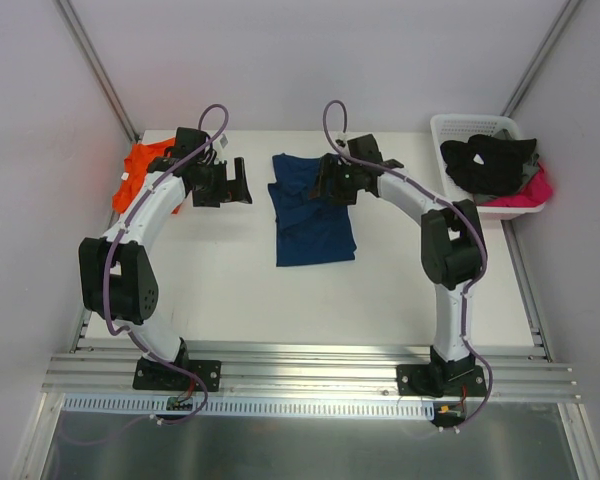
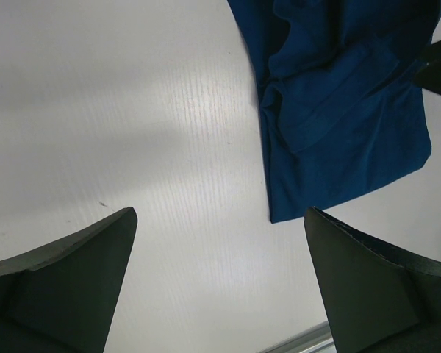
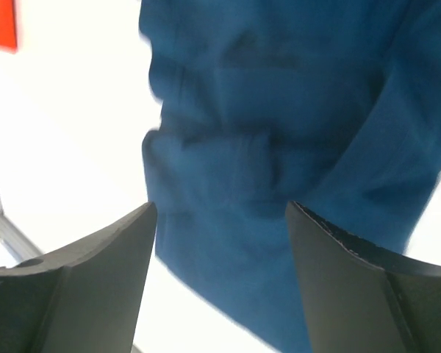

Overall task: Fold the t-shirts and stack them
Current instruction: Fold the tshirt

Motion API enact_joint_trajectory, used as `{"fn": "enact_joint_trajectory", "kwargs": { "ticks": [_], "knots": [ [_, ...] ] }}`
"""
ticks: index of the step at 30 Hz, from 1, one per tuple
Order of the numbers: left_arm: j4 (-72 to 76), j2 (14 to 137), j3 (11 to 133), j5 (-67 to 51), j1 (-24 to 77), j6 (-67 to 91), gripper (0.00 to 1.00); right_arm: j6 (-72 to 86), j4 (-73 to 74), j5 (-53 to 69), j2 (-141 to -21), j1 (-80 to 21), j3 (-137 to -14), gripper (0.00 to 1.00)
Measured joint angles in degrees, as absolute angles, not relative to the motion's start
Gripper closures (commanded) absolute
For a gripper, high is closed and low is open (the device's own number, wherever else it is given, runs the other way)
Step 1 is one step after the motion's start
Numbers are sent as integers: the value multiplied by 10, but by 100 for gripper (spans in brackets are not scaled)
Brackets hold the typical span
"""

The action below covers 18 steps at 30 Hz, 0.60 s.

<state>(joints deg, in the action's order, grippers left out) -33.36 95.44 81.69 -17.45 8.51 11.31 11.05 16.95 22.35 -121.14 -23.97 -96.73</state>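
Note:
The navy blue t-shirt (image 1: 312, 222) lies partly folded at the middle of the table, with creased layers at its far end (image 2: 338, 103). The orange t-shirt (image 1: 138, 172) is bunched at the far left, partly hidden behind my left arm; a corner of it (image 3: 0, 26) shows in the right wrist view. My left gripper (image 1: 242, 182) is open above bare table (image 2: 219, 213), just left of the navy shirt. My right gripper (image 1: 320, 187) hovers open over the navy shirt's far end (image 3: 220, 206), blue cloth (image 3: 279, 110) beneath its fingers and nothing held.
A white basket (image 1: 460, 125) stands at the far right corner, holding dark clothes (image 1: 490, 165) and a pink garment (image 1: 532, 192). Grey walls close in both sides. A metal rail (image 1: 310, 365) runs along the near table edge.

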Motion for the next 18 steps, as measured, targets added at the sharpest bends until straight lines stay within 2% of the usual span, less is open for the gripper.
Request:
{"fn": "enact_joint_trajectory", "kwargs": {
  "ticks": [7, 18],
  "knots": [
    [-334, 954, 817, -174, 85, 113, 1, 122, 174, 245, -1160, -277, -902, 25],
    [-334, 915, 795, -166, 85, 113, 1, 128, 170, 253, -1215, -303, -935, 24]
  ]
}}
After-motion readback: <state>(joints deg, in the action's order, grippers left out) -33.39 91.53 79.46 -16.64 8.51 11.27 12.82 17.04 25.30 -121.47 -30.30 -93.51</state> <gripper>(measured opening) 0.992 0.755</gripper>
